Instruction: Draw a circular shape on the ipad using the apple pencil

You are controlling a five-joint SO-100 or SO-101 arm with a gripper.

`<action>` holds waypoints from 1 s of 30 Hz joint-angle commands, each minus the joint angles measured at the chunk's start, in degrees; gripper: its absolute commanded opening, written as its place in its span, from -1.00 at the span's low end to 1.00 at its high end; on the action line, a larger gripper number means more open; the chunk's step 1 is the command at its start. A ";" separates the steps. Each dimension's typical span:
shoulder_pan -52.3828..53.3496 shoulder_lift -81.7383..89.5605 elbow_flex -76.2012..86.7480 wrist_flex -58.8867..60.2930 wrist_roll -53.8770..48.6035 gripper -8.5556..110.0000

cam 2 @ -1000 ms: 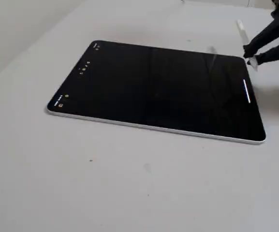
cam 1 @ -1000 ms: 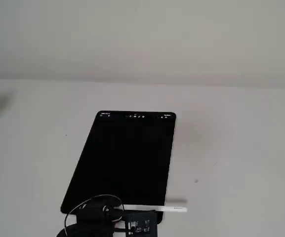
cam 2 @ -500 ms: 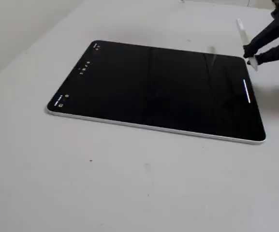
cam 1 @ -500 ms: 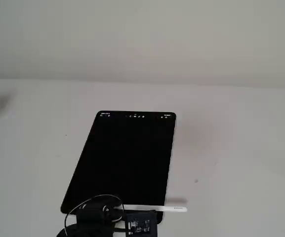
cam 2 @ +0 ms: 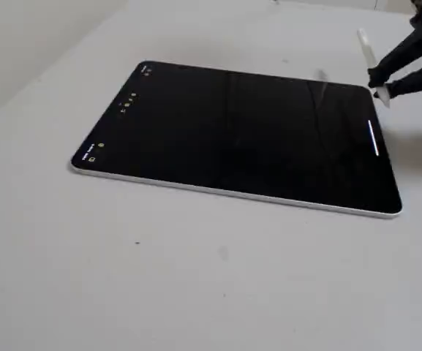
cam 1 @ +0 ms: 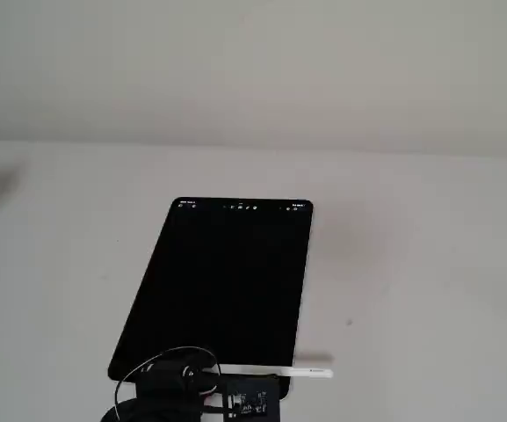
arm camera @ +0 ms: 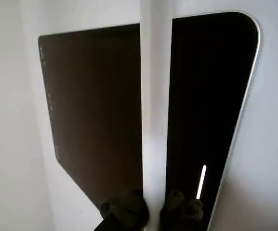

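One hand [arm camera: 154,211] grips apple pencil [arm camera: 155,110] over ipad [arm camera: 90,106]; icons unreadable.

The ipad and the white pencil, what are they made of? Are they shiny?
The ipad looks like glossy black glass on top: the wrist view shows a sheen on it. Its thin silver edge seems to be metal. The apple pencil, held in the gripper, looks like smooth white plastic with a soft, not mirror-like, finish, though that is a guess.

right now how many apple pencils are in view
1. The apple pencil is clamped in the gripper, held over the ipad near its short edge without icons. In a fixed view it lies crosswise at the tablet's near end. None elsewhere on the table.
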 commanded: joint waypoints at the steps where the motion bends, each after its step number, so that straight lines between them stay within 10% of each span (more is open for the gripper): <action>1: 0.35 0.97 0.09 -0.88 -0.26 -0.86; 17: -14.68 -8.61 2.29 -35.68 -51.24 -0.86; 30: -14.50 -93.43 -22.76 -111.88 -72.07 -0.86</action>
